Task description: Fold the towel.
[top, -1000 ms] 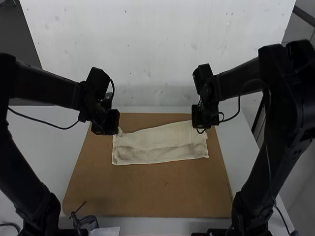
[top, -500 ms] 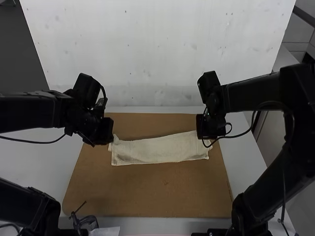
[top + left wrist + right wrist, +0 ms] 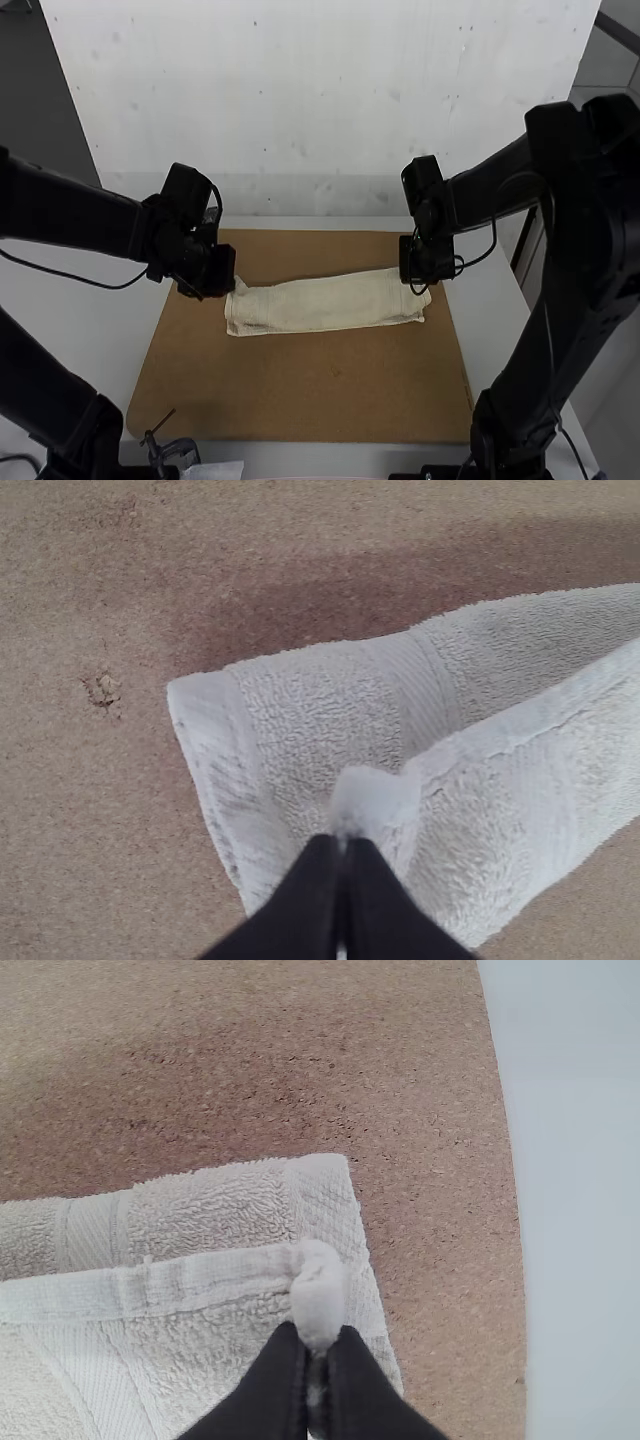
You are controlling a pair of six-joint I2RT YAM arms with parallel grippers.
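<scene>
One towel (image 3: 320,305) — left gripper (image 3: 219,272), right gripper (image 3: 425,264) each pinching one corner.

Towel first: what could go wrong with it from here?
The left hand pinches just the tip of a corner of the towel, so that corner might slip free. The right hand grips a corner tip too, with a similar risk. The upper edge slants across the lower layer, so the fold could end up crooked.

Soft light leaves blurry shadows beside the towel (image 3: 310,710).
</scene>
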